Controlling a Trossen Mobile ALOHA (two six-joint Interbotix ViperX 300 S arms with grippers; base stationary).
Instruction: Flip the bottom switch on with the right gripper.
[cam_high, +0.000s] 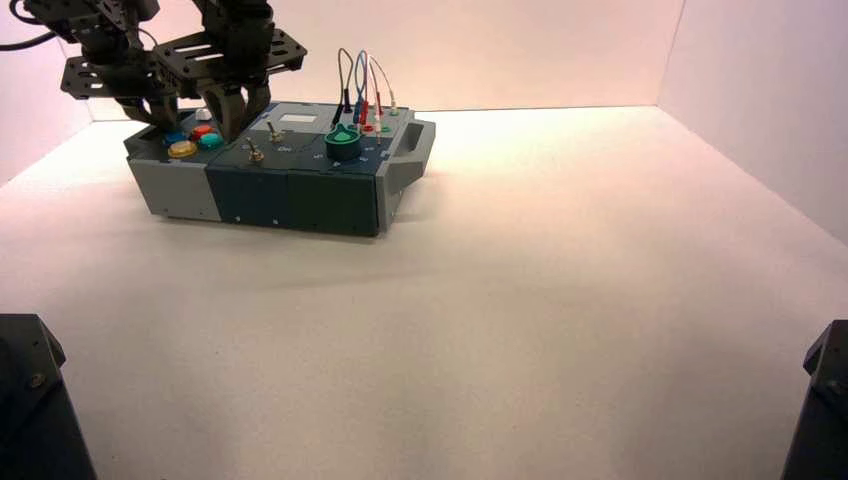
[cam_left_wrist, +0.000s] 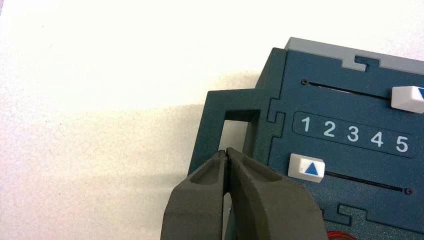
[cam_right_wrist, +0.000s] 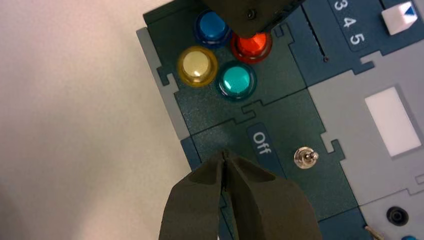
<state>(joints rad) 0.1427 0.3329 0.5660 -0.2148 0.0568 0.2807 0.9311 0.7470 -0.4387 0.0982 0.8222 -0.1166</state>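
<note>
1. The right gripper (cam_high: 232, 138) hung over the box's front left part, its jaws pressed together with nothing seen between them.
2. The bottom switch (cam_high: 256, 152), a metal toggle near the box's front edge, stood just to the right of those jaws in the high view; no contact could be made out.
3. The second metal toggle (cam_right_wrist: 306, 157) rose farther back on the box, near the right jaws, with the "Off" label (cam_right_wrist: 262, 141) between it and their tips.
4. Four round buttons lay near the right jaws, on the side toward the left arm: yellow (cam_right_wrist: 197, 65), green (cam_right_wrist: 236, 80), red (cam_right_wrist: 252, 46) and blue (cam_right_wrist: 213, 26).
5. The left gripper (cam_left_wrist: 226, 152) waited over the box's left end, its jaws also pressed together, tips above the dark handle (cam_left_wrist: 235, 95).
6. Beside the left jaws sat a white slider cap (cam_left_wrist: 306, 167) with a blue triangle, at the "1" end of its slot; another white cap (cam_left_wrist: 407, 99) was farther off, by the "5" end.
7. Well to the right of both pairs of jaws were the green knob (cam_high: 343, 142) and the upright wires (cam_high: 361, 85).
</note>
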